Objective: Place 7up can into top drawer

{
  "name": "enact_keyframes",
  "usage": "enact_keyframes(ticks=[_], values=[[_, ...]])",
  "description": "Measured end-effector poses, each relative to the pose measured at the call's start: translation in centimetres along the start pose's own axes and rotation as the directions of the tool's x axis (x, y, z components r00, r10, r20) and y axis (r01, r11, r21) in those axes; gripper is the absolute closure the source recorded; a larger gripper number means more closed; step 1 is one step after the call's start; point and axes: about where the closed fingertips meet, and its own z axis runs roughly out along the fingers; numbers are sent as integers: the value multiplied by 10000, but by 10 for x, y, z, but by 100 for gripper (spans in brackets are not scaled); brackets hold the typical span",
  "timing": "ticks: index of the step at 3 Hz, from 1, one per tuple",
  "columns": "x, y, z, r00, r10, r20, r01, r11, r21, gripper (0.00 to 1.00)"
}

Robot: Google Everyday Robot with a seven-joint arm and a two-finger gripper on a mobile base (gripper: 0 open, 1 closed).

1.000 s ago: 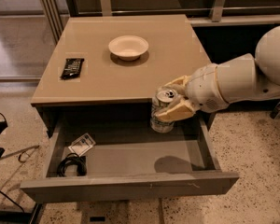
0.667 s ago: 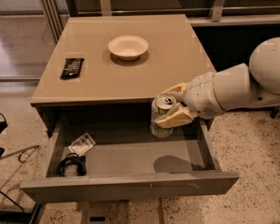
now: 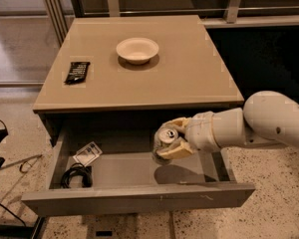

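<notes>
Silver-white aluminium 7up can [image 3: 164,146] with faint green markings: held over the right half of the wide shallow grey top drawer [image 3: 139,198], which stands pulled out below the tan tabletop [image 3: 189,78]. Long axis clearly tilted. Silver pull-tab top faces up toward the camera; base points down at the grey drawer floor. Whether the base touches the floor cannot be told. A dark shadow lies on the floor just right of the can.

Two-finger gripper [image 3: 170,139] reaches in from the right, at the drawer's mouth under the table's front edge. Its cream fingers [image 3: 178,151] are clamped on the can's sides, one behind and one in front. White arm [image 3: 269,123] runs off the right edge, cut off there.

Hidden or unclear: lower can body partly covered by the near finger; logo lettering not legible. Back of the drawer is in shade under the tabletop.

Drawer's left end: small white packet [image 3: 87,153], print unreadable, and just in front of it a coiled black cable [image 3: 75,176].

Tabletop: round cream bowl [image 3: 137,50] near the back centre; flat black rectangular object [image 3: 77,71] at the left, well apart from the bowl, kind not clear.
</notes>
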Motion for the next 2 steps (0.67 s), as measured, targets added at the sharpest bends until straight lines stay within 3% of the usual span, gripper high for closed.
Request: enact_keyframes(ticks=[2], values=[[74,30,72,9994,342,-46,-343,9983,-469,100]])
